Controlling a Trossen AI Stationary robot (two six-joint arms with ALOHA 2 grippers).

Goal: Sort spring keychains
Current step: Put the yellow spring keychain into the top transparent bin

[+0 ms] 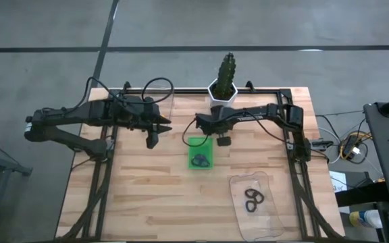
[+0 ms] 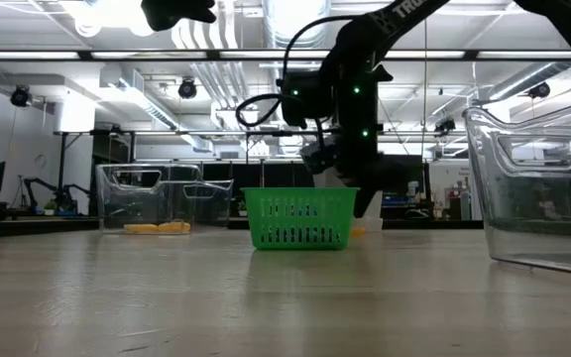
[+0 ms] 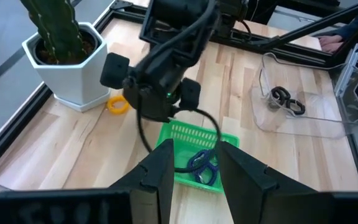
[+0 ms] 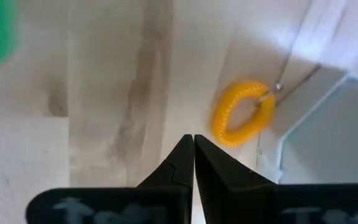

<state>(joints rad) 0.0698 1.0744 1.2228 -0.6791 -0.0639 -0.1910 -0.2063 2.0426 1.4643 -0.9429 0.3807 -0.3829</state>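
Note:
An orange coiled keychain (image 4: 241,113) lies flat on the wood beside the white pot; it also shows in the left wrist view (image 3: 118,104). My right gripper (image 4: 193,146) is shut and hovers above the table just beside that ring, touching nothing; in the high view it sits near the pot (image 1: 204,125). Dark blue keychains (image 3: 202,165) lie in the green tray (image 1: 191,143). Black keychains (image 1: 253,200) lie in a clear tray (image 1: 265,181). My left gripper (image 3: 194,171) is open, held over the table's left half (image 1: 155,137), facing the green tray.
A cactus in a white hexagonal pot (image 1: 225,88) stands at the table's far edge, close to the right gripper. A second clear tray (image 2: 157,203) at the far left holds orange pieces (image 2: 157,227). Bare wood lies toward the near edge.

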